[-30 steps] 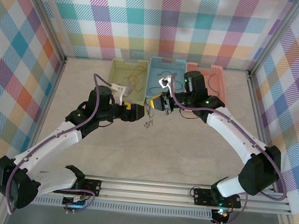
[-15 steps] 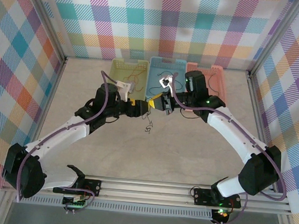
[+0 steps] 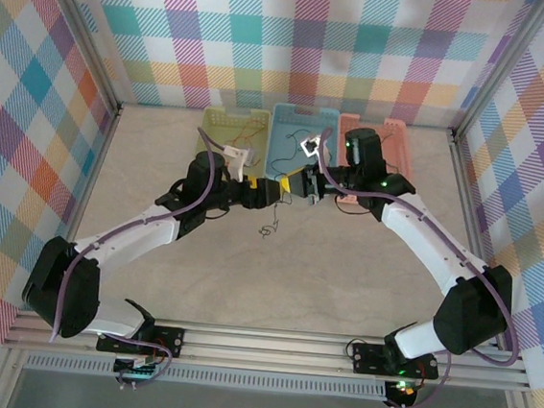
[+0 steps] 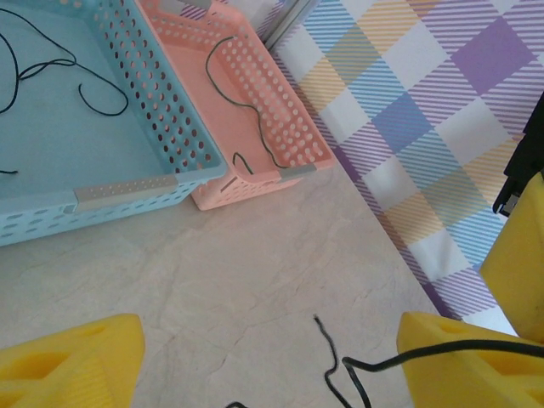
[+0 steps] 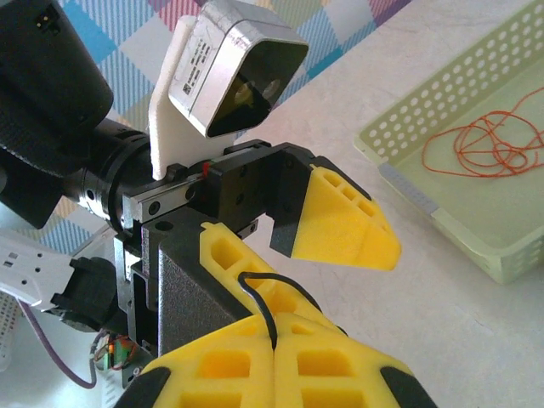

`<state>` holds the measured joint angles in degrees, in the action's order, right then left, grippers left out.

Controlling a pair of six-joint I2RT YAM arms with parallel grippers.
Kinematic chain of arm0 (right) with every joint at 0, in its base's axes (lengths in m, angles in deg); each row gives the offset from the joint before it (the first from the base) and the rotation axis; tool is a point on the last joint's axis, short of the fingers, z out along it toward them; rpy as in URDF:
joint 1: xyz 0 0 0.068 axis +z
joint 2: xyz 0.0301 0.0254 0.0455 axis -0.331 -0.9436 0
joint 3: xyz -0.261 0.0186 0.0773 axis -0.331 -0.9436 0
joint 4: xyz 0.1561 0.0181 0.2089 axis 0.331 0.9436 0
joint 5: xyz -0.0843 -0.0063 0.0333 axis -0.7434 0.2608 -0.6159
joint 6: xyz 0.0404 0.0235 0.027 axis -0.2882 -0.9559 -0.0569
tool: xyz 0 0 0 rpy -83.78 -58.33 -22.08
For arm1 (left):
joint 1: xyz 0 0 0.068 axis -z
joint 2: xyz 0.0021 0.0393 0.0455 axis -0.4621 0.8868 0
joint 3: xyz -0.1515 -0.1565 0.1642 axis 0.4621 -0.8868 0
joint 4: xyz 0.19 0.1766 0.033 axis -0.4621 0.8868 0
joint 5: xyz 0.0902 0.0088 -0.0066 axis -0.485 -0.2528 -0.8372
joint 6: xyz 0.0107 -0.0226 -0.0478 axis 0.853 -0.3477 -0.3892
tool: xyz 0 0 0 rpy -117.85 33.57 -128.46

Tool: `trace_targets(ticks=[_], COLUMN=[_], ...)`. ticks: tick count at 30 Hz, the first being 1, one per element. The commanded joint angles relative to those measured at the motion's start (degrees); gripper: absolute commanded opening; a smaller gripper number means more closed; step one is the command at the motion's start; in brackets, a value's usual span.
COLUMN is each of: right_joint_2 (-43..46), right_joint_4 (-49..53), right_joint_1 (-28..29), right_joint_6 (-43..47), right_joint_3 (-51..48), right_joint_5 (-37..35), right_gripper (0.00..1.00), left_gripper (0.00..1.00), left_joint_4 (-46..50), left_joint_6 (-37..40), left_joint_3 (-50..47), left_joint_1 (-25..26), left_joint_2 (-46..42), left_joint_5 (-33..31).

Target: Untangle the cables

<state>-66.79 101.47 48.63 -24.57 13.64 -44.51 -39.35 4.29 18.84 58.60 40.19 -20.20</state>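
Right wrist view: right gripper [image 5: 274,330], yellow foam fingers pinched tight on a thin black wire [image 5: 257,293]. Just beyond, left gripper [image 5: 331,276] has its jaws spread wide and grips nothing; the wire loops over its lower finger. Farther back, pale green perforated plastic basket [image 5: 408,183] holds a tangled orange wire [image 5: 489,144]. Top view: dark wire tail [image 3: 268,228] hanging in the air above the beige tabletop [image 3: 343,269] beneath both grippers.

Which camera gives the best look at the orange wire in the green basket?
The right wrist view: the orange wire lies close and sharp in the green basket. In the top view it is a faint squiggle.
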Motion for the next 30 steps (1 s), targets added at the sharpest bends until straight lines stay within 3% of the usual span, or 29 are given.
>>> trace_targets(ticks=[1, 14, 20, 23, 30], right_joint_2=[3.9, 7.5, 10.2, 11.9, 16.4], right_joint_4=[-4.2, -6.3, -4.9, -4.4, -6.5], right_joint_1=[3.7, 3.7, 3.6, 3.3, -0.5], right_joint_6=[-1.7, -5.4, -5.1, -5.5, -8.5], right_joint_3=[0.0, -0.7, 1.2, 3.3, 9.4], right_joint_5=[9.2, 7.1, 7.2, 7.6, 5.7], right_gripper=[0.00, 0.00, 0.00, 0.00, 0.00], left_gripper=[0.77, 0.72, 0.62, 0.53, 0.44], left_joint_4=[-3.3, -5.5, -3.2, -1.9, 1.2], left_joint_6=[0.1, 0.2, 1.4, 1.1, 0.9], left_joint_3=[-1.8, -4.4, -4.4, -3.7, -2.1], left_joint_1=[2.6, 3.6, 3.5, 3.4, 3.4], left_joint_2=[2.3, 3.4, 4.1, 5.5, 6.6], left_joint_5=[-0.4, -1.5, -4.5, -5.0, -6.2])
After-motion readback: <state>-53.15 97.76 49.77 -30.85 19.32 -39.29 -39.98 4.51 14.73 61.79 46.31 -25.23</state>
